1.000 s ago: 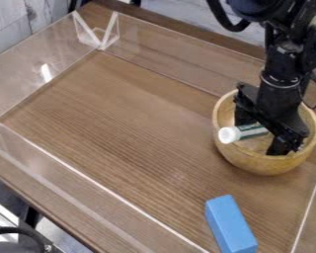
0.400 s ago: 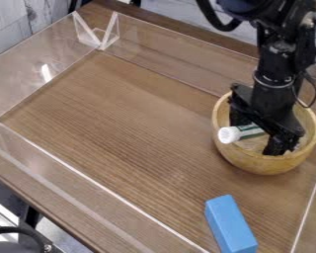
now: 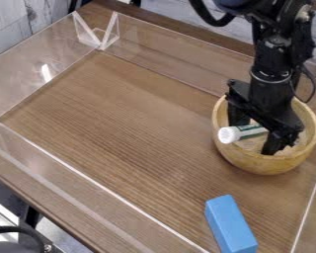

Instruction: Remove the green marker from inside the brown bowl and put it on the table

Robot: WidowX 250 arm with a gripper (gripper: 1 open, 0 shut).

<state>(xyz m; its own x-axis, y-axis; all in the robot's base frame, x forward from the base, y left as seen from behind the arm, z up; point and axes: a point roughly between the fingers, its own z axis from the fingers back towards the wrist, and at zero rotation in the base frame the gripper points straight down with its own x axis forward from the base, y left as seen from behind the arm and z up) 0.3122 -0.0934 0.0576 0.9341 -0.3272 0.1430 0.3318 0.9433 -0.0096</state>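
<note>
Reaching into the bowl (image 3: 269, 148) is the step in hand, as the single camera view shows it: the gripper (image 3: 260, 132) points straight down over the bowl's middle with its jaws spread wide and nothing held between them. The marker (image 3: 243, 131) lies inside the bowl, tilted, its white cap end leaning on the left rim and its green barrel running under the gripper toward the bowl's floor. One finger stands just beside the barrel; whether it touches I cannot tell. The grasp looks not yet made. Next, I judge, the jaws need to straddle the barrel across its width, close on it, and lift clear of the rim before carrying it to the bare desk (image 3: 134, 119) on the left, away from the blue block (image 3: 229, 223) near the front edge.
</note>
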